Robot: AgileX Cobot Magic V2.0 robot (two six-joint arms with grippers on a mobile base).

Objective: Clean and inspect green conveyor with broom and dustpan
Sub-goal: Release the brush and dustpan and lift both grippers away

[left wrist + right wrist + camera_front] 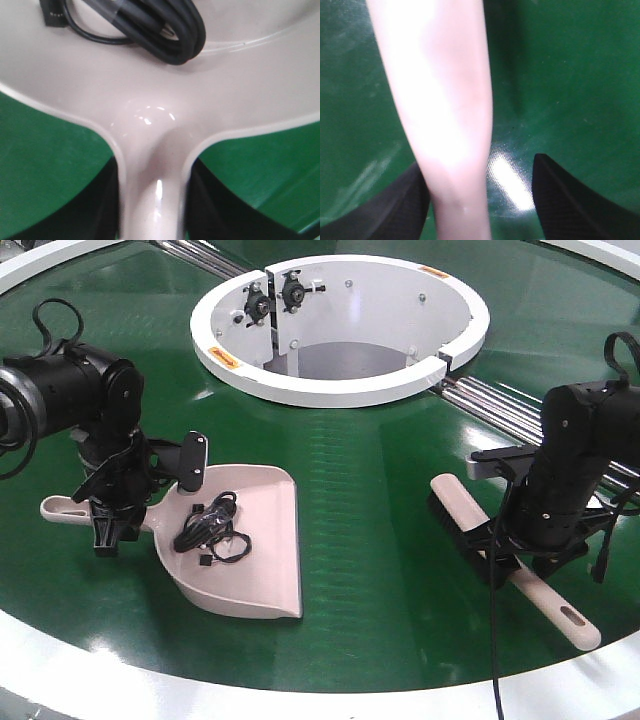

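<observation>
The pale pink dustpan (262, 562) lies on the green conveyor (390, 490) at centre-left, with a coiled black cable (212, 530) inside it. My left gripper (110, 525) is shut on the dustpan handle (152, 200); both black fingers (100, 210) press its sides. At the right, the broom (452, 502) lies flat on the belt, black bristles to the left. My right gripper (510, 558) stands open around the broom handle (445, 125). Its left finger (395, 205) is against the handle and its right finger (560, 200) is apart from it.
The white central ring housing (340, 390) sits behind, with metal rails (510, 405) running off to the right. The white outer rim (300, 690) borders the belt at the front. Green belt shows between dustpan and broom.
</observation>
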